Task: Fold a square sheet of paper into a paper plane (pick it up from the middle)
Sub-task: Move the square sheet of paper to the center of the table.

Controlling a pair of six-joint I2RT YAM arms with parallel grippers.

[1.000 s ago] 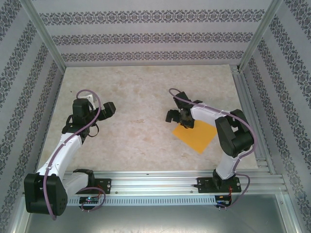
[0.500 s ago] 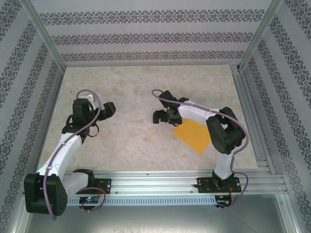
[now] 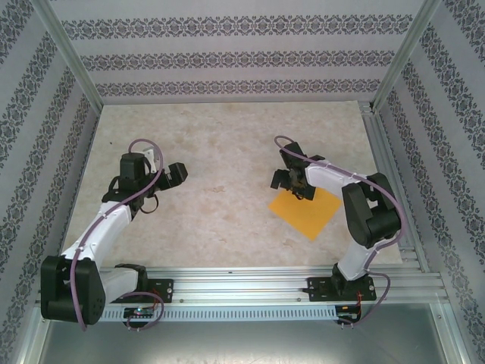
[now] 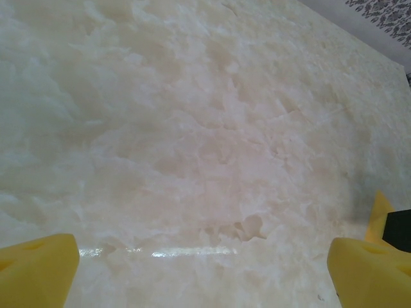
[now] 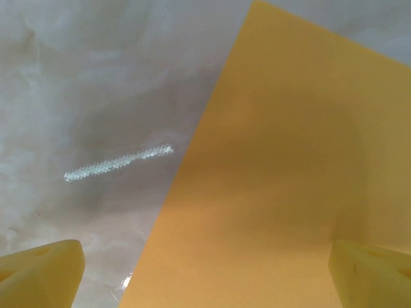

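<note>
Paper lies nearest: the square sheet of paper is flat and unfolded on the table, turned like a diamond just ahead of the right arm's base, where it also lay a second ago. Just beyond its middle, the right gripper has swung out leftward over bare table and come back. It now hangs over the sheet's far-left corner, jaws wide and empty. In its wrist view one yellow pad sits over bare table and the other over paper. That puts it at the sheet's edge, not the middle, so the pick-up looks not yet begun. Across the table, the left gripper has shifted only slightly, jaws wide with nothing between them. No crease shows anywhere yet.
</note>
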